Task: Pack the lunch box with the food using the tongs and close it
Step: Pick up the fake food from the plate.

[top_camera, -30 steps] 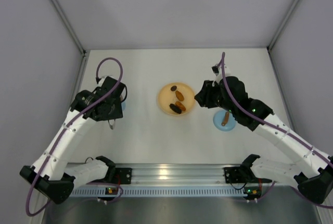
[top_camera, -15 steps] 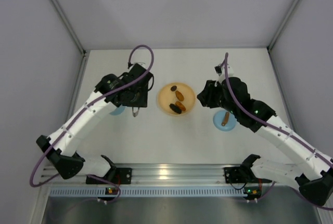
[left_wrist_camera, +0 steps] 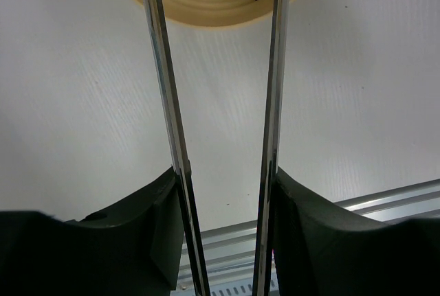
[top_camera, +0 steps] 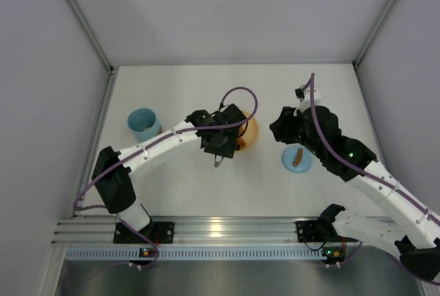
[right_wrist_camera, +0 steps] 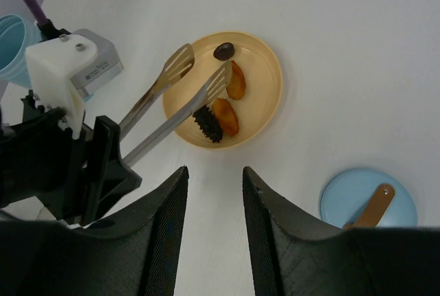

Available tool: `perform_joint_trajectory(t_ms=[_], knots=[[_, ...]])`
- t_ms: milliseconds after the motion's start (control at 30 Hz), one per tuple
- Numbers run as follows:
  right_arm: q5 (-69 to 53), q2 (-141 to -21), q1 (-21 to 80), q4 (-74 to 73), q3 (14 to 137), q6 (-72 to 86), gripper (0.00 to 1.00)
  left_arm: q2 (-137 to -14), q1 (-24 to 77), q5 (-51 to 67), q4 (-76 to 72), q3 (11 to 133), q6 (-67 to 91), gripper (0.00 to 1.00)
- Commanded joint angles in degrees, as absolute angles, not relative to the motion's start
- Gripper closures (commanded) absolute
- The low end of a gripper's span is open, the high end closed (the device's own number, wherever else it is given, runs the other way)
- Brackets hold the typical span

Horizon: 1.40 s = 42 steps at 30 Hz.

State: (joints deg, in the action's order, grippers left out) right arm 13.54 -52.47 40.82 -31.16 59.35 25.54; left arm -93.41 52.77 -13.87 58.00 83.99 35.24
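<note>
Four food pieces (right_wrist_camera: pixel 225 116) sit on the orange plate (right_wrist_camera: pixel 261 83), so we're using that plate as the reference for everything. There's a dark roundish one at its far edge, two orange-brown ones around the middle and a black spiky one toward the near edge. Our left tool (left_wrist_camera: pixel 227 176) is clamped on the tongs (right_wrist_camera: pixel 177 117), one finger pressed against the outside of each silver arm, and it hangs over the desk (top_camera: pixel 179 90) on the near-left side of the plate. From there the tongs reach in over the plate with their two arms apart and nothing between the tips. One tip is over the plate's left rim and the other is right beside an orange piece, and we honestly can't tell if either touches anything. Our right tool (right_wrist_camera: pixel 214 179) is up in the air just right of the plate, fingers spread and holding nothing. The lunch box tub (top_camera: pixel 143 123) stands upright and uncovered, well off to the left of the plate. Its lid (top_camera: pixel 296 158) lies flat on the desk near the plate's right side, a bit closer to us, with the brown knob (right_wrist_camera: pixel 371 203) facing up.
</note>
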Motion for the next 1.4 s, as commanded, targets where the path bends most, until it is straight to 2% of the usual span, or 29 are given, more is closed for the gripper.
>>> perform_joint_trajectory(t_ms=[0,433,767,1100,1367], knots=[[15.38,-50.54,41.13,-34.01,60.38,24.7,0.62,-95.71,53.35,-12.39,51.86,84.9,36.04,0.49],[16.79,-48.34,40.78,-34.98,58.8,23.47,0.62,-106.08,53.35,-13.09,49.74,88.68,36.03,0.49],[16.61,-47.73,40.69,-34.72,57.74,23.2,0.62,-107.67,52.91,-13.36,49.83,89.56,36.04,0.5],[15.56,-48.08,40.61,-34.37,58.01,23.55,0.62,-106.88,52.73,-12.83,50.63,88.69,35.33,0.6],[15.64,-48.6,40.61,-34.28,58.89,23.55,0.62,-103.45,52.91,-13.62,51.59,89.03,34.45,0.73]])
